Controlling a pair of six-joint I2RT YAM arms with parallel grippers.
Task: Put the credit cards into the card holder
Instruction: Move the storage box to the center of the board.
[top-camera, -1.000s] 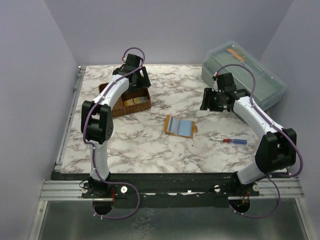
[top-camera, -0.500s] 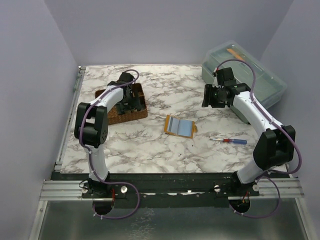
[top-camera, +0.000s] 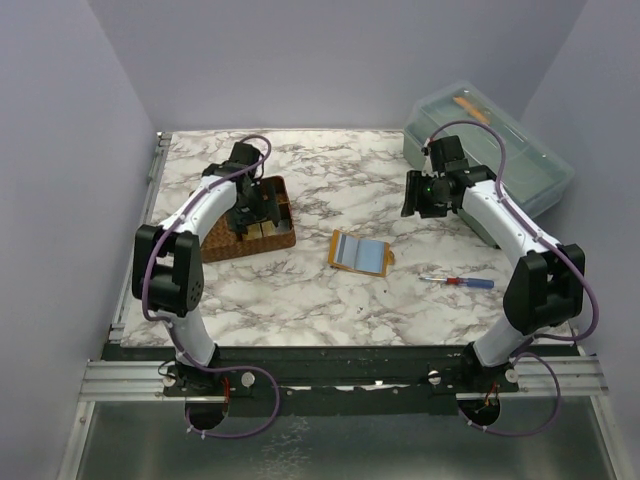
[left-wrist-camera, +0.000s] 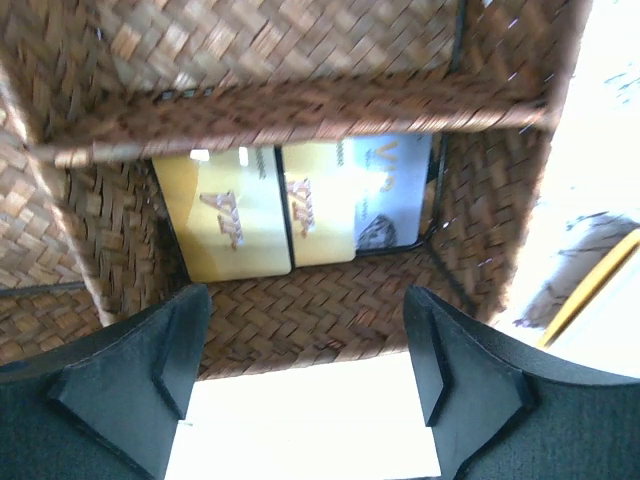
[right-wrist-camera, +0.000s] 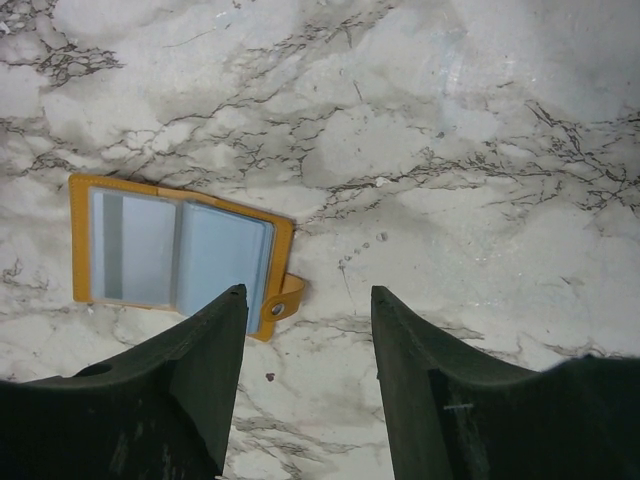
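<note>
Cards (left-wrist-camera: 225, 215): three, side by side in one basket (left-wrist-camera: 330, 320) compartment, directly ahead of your left pincer (left-wrist-camera: 305, 300).
Left pincer: fingers apart, empty; the card row runs across its gap.
Card holder (top-camera: 360, 252): open on the tabletop (top-camera: 300, 290), nearer your right pincer (right-wrist-camera: 308, 295), which is also apart and empty.

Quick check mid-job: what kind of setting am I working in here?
Likely a lab test cell, not a home: plain lavender walls box in a marble-patterned table, and an aluminium mounting rail runs along its near edge.

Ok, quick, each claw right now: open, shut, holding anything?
Left claw: open, empty, over the basket compartment holding the credit cards.
Right claw: open, empty, clear of the card holder.
</note>
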